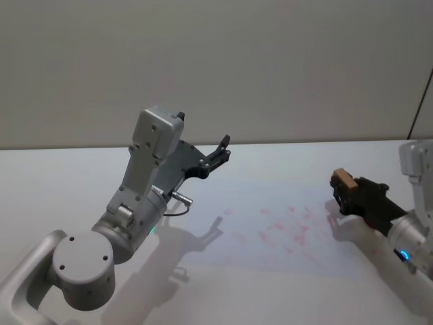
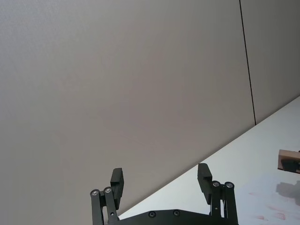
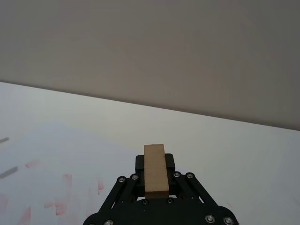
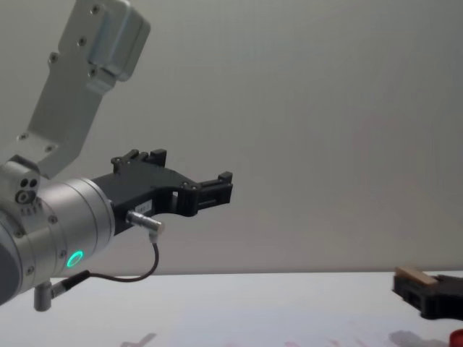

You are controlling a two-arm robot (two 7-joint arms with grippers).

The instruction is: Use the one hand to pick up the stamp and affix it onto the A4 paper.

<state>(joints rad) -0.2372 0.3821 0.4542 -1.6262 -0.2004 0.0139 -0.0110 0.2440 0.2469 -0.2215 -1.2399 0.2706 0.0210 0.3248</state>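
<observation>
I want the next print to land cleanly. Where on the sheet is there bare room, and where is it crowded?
The right gripper holds the stamp above the paper's right edge. Red marks crowd the sheet's right half. Its left part, between those marks and the raised, open left gripper, looks bare apart from one faint mark and shadows.

matt wood stamp (image 3: 155, 169) (unvarnished), smooth paper (image 1: 284, 227)

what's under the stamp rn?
The stamp, clamped in the right tool, hangs above the table by the right edge of the paper, whose red marks show. Its underside is hidden.
</observation>
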